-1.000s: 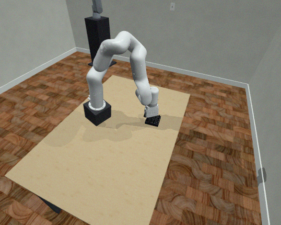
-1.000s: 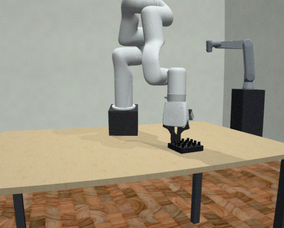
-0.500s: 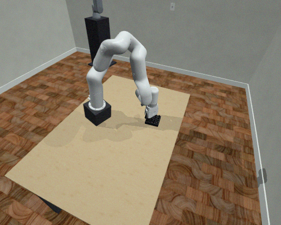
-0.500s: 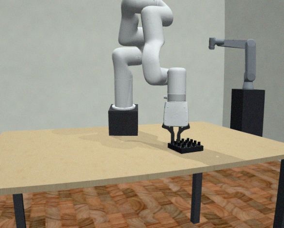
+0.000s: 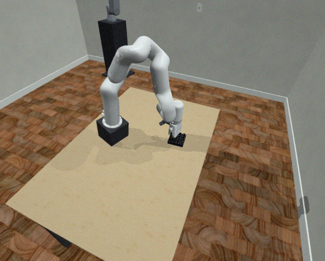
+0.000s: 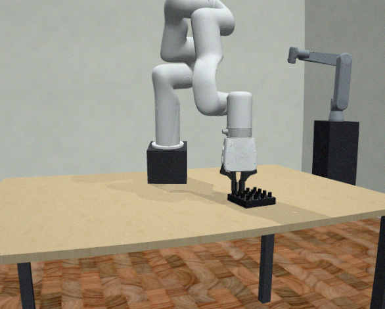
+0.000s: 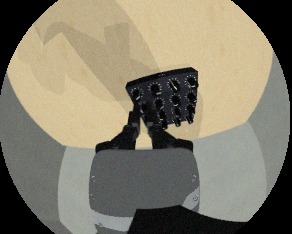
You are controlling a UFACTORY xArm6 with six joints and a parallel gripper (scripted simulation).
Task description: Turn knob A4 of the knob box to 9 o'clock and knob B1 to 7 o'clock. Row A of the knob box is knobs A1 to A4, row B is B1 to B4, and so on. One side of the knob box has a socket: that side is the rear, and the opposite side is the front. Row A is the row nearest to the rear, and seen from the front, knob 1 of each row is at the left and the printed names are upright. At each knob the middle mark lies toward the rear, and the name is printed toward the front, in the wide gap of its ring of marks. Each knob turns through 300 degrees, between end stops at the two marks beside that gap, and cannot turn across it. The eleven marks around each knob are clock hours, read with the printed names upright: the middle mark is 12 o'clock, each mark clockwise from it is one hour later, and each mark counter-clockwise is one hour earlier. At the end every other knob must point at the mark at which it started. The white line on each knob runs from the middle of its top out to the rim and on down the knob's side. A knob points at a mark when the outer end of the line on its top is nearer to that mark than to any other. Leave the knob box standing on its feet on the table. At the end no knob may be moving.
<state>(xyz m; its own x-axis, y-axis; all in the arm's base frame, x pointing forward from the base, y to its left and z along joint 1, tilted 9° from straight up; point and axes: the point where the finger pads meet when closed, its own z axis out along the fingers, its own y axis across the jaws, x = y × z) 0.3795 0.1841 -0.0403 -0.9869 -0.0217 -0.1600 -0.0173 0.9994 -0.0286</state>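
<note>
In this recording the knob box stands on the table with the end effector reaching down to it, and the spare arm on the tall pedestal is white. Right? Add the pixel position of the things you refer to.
Not quite: the arm on the tall pedestal (image 5: 117,41) (image 6: 335,151) is grey, as the exterior view shows.
</note>
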